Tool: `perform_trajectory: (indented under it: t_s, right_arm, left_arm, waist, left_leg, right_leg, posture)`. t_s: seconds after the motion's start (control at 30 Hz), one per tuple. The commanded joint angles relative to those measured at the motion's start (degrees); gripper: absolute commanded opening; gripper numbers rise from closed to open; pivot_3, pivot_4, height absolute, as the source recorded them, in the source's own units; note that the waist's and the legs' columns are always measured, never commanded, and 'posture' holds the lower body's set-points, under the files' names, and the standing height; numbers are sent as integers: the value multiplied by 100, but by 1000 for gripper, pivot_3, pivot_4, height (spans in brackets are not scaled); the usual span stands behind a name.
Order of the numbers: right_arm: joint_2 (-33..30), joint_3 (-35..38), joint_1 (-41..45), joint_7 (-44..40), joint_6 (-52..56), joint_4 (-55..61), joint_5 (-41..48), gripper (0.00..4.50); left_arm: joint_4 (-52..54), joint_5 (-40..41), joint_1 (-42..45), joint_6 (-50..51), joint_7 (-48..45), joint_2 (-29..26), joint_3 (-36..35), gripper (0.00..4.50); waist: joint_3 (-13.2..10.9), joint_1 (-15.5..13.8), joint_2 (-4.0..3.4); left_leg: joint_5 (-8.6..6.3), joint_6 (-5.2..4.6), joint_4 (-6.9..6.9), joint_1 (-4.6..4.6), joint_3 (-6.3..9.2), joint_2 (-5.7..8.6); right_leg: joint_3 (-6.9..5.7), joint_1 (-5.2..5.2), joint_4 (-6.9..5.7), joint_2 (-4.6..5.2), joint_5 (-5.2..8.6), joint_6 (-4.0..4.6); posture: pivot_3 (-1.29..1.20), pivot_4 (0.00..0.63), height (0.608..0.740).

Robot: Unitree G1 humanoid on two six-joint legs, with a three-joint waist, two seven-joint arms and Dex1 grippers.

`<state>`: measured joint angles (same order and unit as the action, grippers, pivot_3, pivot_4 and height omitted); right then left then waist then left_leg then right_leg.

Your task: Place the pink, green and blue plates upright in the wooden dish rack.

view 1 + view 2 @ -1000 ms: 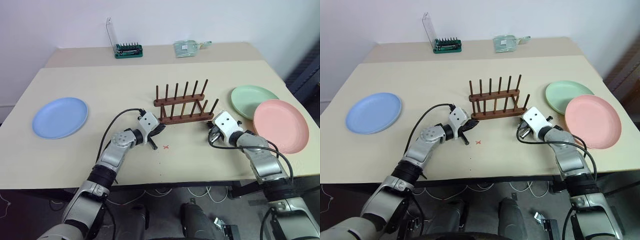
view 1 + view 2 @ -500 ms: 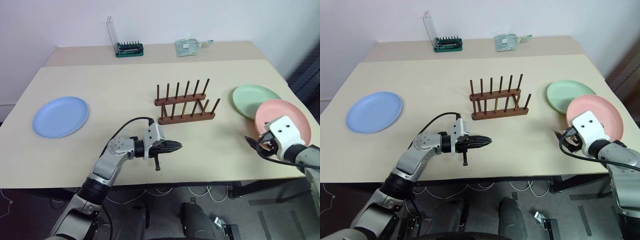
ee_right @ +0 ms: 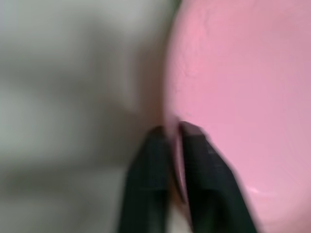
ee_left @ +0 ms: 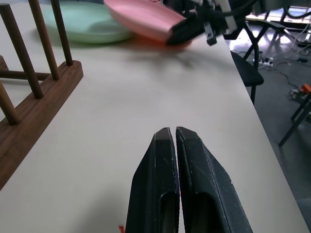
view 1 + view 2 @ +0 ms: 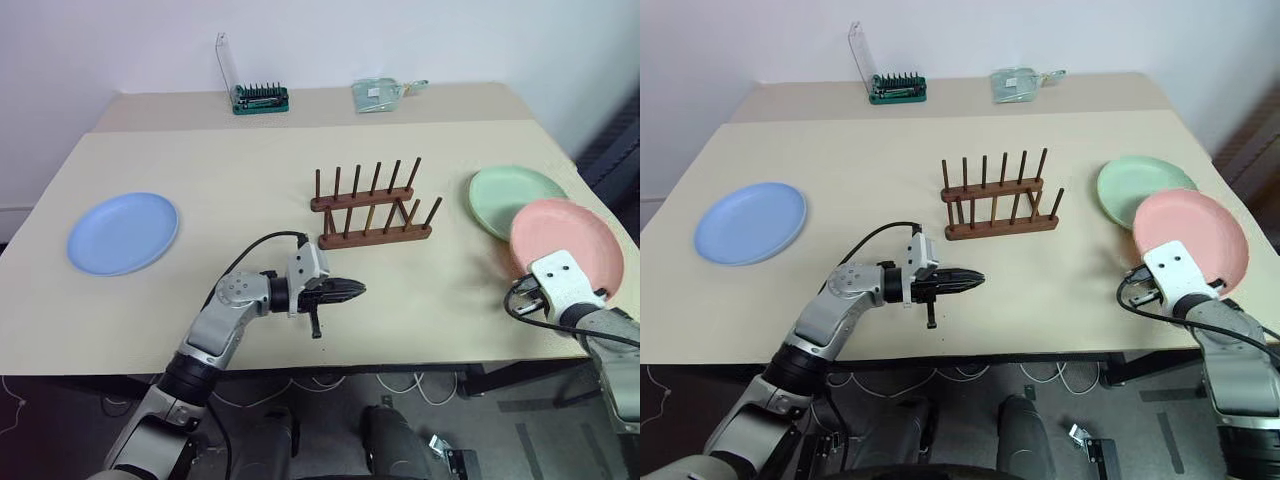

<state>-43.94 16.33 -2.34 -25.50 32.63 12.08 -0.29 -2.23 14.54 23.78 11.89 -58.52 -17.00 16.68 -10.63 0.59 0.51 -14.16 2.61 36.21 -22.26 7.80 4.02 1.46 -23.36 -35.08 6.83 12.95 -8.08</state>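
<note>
Pink plate (image 5: 562,244), near right on the desk (image 5: 230,165), is now pinched at its near rim by our right hand (image 4: 181,32), which swung away from the wooden dish rack (image 5: 372,212); lifting comes next. Our left hand (image 5: 352,291) stays shut, empty.

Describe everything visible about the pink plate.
The pink plate is round, shallow, plain and matte, salmon pink. It sits at the table's right edge, overlapping the green plate behind it. The right gripper is shut on its near rim, one finger on each side. In the left wrist view, the gripped edge looks lifted off the table.
</note>
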Motion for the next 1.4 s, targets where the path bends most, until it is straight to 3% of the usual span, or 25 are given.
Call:
perform_trajectory:
  t_s: [0.03,0.2,0.3,0.37,0.5,0.63,0.83,1.4]
  right_arm:
    - [-300,66,-87,-41,-18,228,-240,102]
    - [-736,491,230,-37,-64,687,-370,102]
    - [-947,698,772,-555,-455,1092,203,102]
    - [-686,683,1446,-1029,-516,1568,1238,102]
    - [-37,665,2759,-1339,545,1788,3361,102]
    - [365,503,3858,-1214,1180,1086,4305,102]
    - [743,281,4585,-1148,1665,-326,4654,102]
    - [943,400,4822,-1571,1754,-2068,4889,102]
  left_arm:
    - [86,93,26,-73,13,28,-96,142]
    - [7,50,69,-139,-1,58,-75,142]
    - [-68,45,114,-164,-7,109,-57,142]
    - [-118,40,135,-182,-12,144,-53,142]
    - [-168,46,151,-186,-15,203,-51,142]
    - [-176,45,144,-188,18,220,-70,142]
    - [-13,38,-3,-147,211,172,-161,142]
    - [285,106,-183,50,391,46,-286,142]
  waist:
    - [0,-2,0]
    - [-2,9,-9]
    - [-1,30,-22]
    - [-3,44,-20]
    - [-8,16,-8]
    - [-12,-46,-2]
    - [-11,-60,-3]
    - [-11,24,-7]
  left_leg:
    - [0,0,-1,0,0,0]
    - [0,0,0,-2,-1,2]
    - [0,0,-2,-1,-4,-1]
    - [0,0,-4,0,-4,-2]
    - [0,-1,-2,-1,4,-8]
    - [0,-1,10,-11,10,4]
    - [-1,-3,1,-10,8,3]
    - [-1,-3,-4,-12,5,3]
  right_leg:
    - [0,-1,0,0,0,0]
    - [1,-2,0,1,1,-2]
    - [2,-5,-1,0,1,-2]
    - [1,-4,-1,0,2,-4]
    - [-4,-1,0,-5,2,-4]
    - [-4,0,5,3,1,-2]
    - [-3,-9,1,2,0,-1]
    - [-3,-19,-8,2,-1,-1]
  posture:
    - [0,150,740]
    - [0,150,740]
    - [0,150,740]
    - [0,150,740]
    - [0,150,740]
    - [0,150,740]
    - [0,150,740]
    - [0,150,740]
